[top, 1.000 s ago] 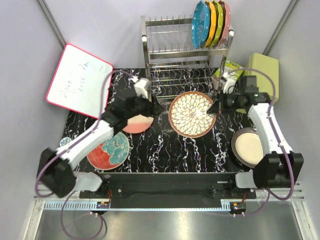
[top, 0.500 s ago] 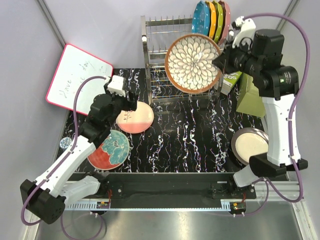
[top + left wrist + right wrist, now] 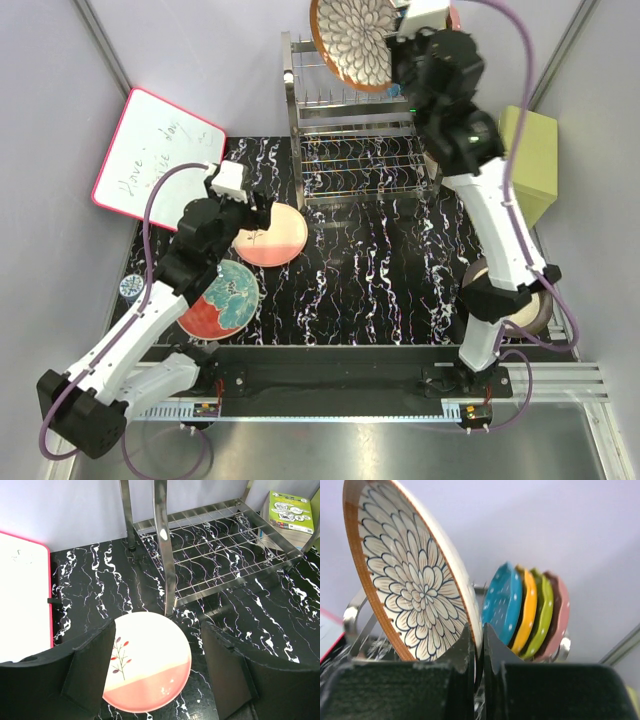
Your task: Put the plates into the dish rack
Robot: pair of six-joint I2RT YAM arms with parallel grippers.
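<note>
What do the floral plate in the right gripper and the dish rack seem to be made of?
The floral plate, clamped by its rim in the right gripper, looks like glazed ceramic: it has a thick brown rim, painted petals and a slight sheen, though melamine can't be ruled out. The dish rack looks like polished steel or chromed wire, since its bright upright mirrors the surroundings.

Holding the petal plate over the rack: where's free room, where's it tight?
Free: the upper prong row of the steel wire dish rack, from its left post to the blue plate; its lower grid is bare too. Crowded: the right end, where blue, orange, green and pink plates stand packed beside the brown-rimmed petal plate in the right gripper.
</note>
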